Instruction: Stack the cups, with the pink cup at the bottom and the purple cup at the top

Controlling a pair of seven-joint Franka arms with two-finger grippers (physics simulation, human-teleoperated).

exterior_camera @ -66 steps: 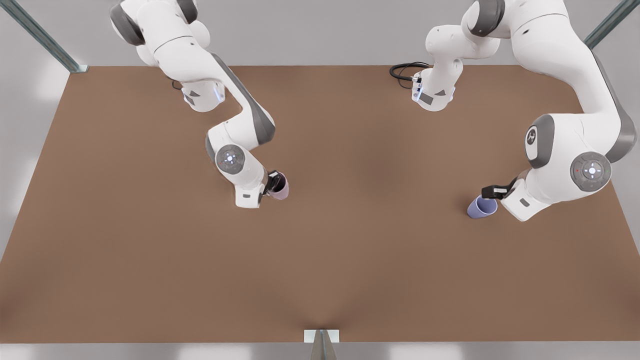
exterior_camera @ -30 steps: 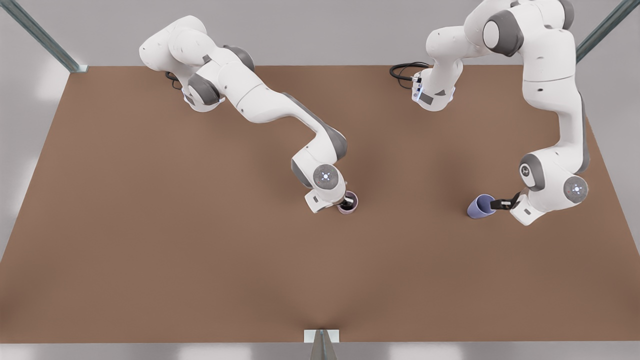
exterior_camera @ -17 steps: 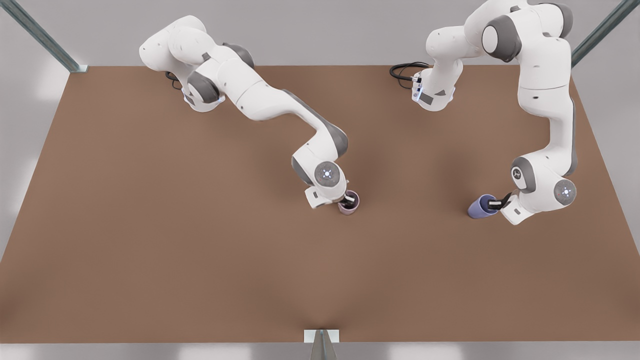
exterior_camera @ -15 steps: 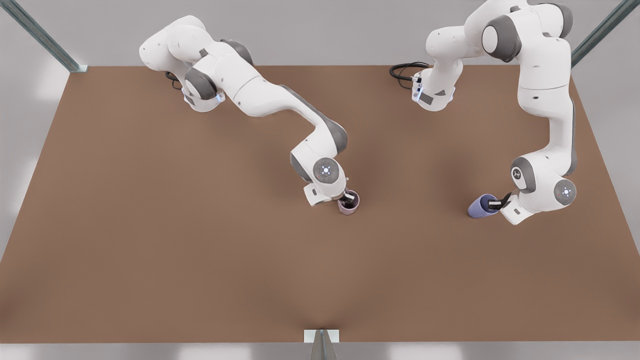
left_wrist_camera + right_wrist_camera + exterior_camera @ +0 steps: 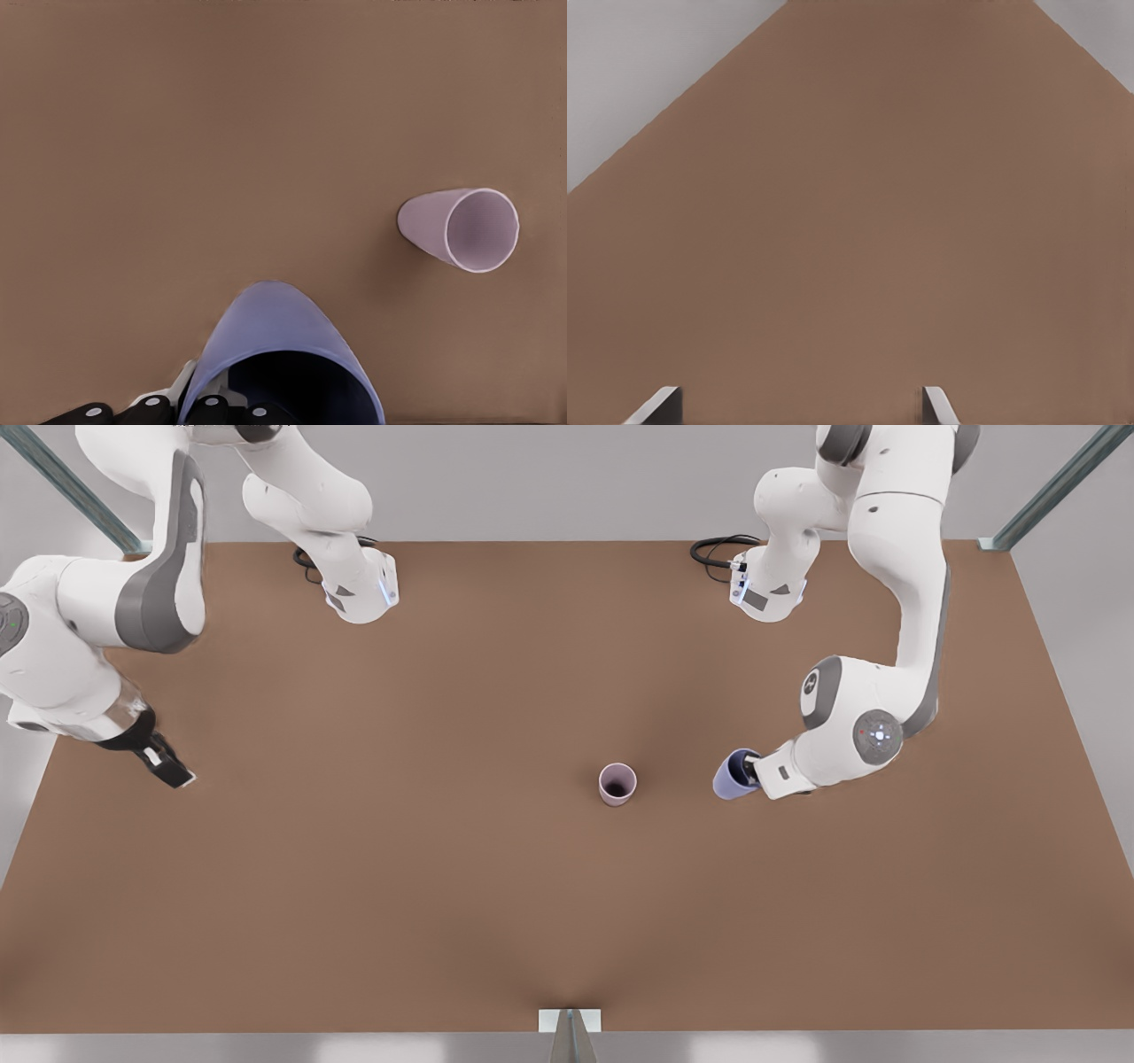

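The pink cup (image 5: pixel 617 784) stands upright and alone on the brown table (image 5: pixel 354 886), near the middle; it is also the pink cup (image 5: pixel 461 228) seen from the left wrist. The purple cup (image 5: pixel 733 774) is tilted, a short way to the front view's right of the pink one. My left gripper (image 5: pixel 751 770) is shut on its rim. From the wrist, the purple cup (image 5: pixel 275 354) sits close over the left gripper (image 5: pixel 208 409). My right gripper (image 5: pixel 168 769) hangs open and holds nothing at the table's edge on the front view's left; from its wrist, the right gripper (image 5: pixel 802 409) looks over bare table.
Both arm bases (image 5: pixel 359 589) (image 5: pixel 766 589) stand at the table's far edge, with a black cable (image 5: pixel 718 553) beside one. A metal bracket (image 5: pixel 570 1020) sits at the near edge. Bare brown table lies between the pink cup and the right gripper.
My right gripper has let go of the pink cup and swung far to the front view's left. My left gripper has carried the purple cup leftward, closer to the pink cup.
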